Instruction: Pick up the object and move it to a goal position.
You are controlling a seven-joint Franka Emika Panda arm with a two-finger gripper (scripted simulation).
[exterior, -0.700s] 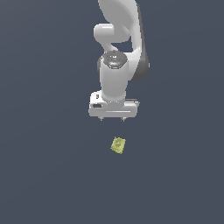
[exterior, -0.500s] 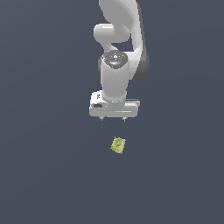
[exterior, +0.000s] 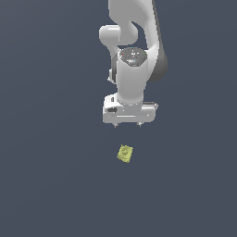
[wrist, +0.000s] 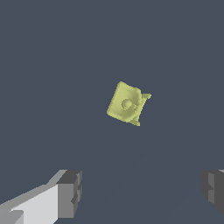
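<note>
The object (exterior: 125,154) is a small yellow-green, squarish lump lying on the dark floor, turned at an angle. In the wrist view the object (wrist: 127,103) shows a round bump in its middle and two small points on one side. My white gripper (exterior: 127,124) hangs above the floor, apart from the object, which lies nearer the camera in the exterior view. The gripper (wrist: 142,192) is open, with its grey fingertips (wrist: 72,192) set wide apart and nothing between them. The object sits beyond the fingertips, touching neither.
The white arm (exterior: 134,55) rises behind the gripper toward the top of the exterior view. A plain dark grey floor (exterior: 51,176) spreads on all sides.
The gripper has shifted slightly toward the exterior view's right. The object has not moved.
</note>
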